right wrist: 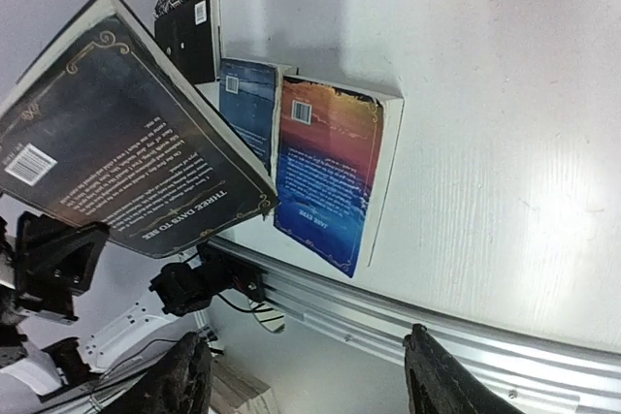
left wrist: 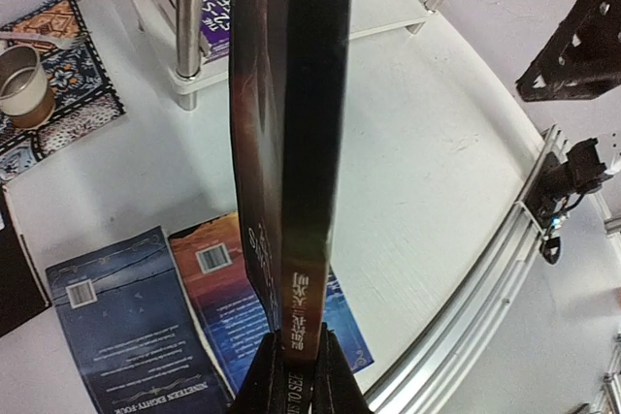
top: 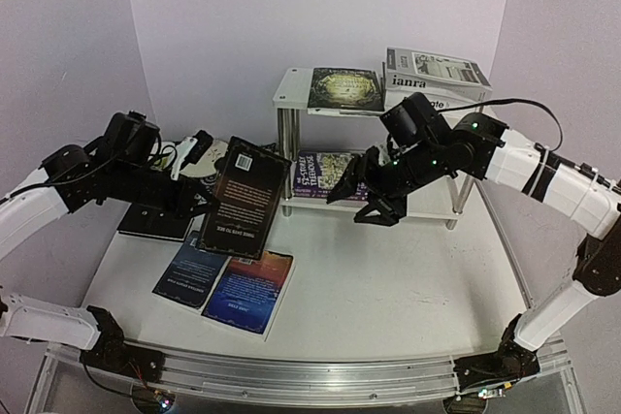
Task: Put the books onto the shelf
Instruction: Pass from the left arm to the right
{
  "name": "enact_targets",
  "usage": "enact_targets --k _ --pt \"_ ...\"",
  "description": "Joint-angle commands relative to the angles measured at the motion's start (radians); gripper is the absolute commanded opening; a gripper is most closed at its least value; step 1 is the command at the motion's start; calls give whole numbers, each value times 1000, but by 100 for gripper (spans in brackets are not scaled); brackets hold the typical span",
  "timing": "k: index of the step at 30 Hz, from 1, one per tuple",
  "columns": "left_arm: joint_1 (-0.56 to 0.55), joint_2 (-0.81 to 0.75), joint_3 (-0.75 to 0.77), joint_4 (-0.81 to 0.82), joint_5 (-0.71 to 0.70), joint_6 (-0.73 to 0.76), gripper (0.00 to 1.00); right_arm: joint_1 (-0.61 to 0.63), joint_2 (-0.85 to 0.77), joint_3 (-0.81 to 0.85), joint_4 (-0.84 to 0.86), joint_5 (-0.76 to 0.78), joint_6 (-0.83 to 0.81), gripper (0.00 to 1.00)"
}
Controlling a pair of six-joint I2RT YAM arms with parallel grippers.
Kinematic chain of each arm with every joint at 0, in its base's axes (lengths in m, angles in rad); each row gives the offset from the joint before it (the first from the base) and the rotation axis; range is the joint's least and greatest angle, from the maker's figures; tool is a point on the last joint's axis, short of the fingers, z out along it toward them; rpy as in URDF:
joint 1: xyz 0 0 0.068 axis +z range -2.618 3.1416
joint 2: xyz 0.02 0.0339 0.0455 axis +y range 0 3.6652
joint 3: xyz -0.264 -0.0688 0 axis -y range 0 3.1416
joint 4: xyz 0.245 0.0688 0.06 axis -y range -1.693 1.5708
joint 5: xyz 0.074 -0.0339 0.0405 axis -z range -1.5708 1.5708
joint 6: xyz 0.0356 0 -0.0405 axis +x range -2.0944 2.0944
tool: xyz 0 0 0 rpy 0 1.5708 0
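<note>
Black book (top: 243, 196) is hanging above the table, just left of the shelf (top: 291, 96), with our left gripper (left wrist: 296, 370) clamping its left edge. We are holding our right gripper (top: 374, 193) spread apart before the shelf's lower board, gripping nothing.

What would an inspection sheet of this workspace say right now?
Surface: white table, no spills seen.
Job's things: dark book lifted in the grip; blue book and orange book flat on table; purple book on shelf lower board; green book and janra stack on top.
Clutter: placemat with cup.
Grippers: left gripper shut on dark book; right gripper open, empty.
Cables: black cable over right arm.
Surroundings: plain walls; aluminium rail.
</note>
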Motion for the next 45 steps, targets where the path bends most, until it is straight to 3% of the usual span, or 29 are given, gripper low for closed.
enact_targets --k 1,8,16,23,30,37,45 --pt "-17 -153 -104 81 -133 106 0 10 41 114 -37 -20 252 71" --pt "-23 -387 -265 208 -139 357 0 68 122 182 3 91 556 79" --pt "-23 -448 -310 218 -164 547 0 186 217 268 76 303 804 81" --pt "-23 -476 -341 216 -153 610 0 258 267 298 231 457 861 79" --pt "-23 -492 -365 217 -125 586 0 276 333 384 270 474 872 80" --pt "-23 -492 -372 224 -111 613 0 292 393 449 269 462 894 57" --pt "-23 -463 -353 237 -111 664 0 306 400 453 193 428 922 51"
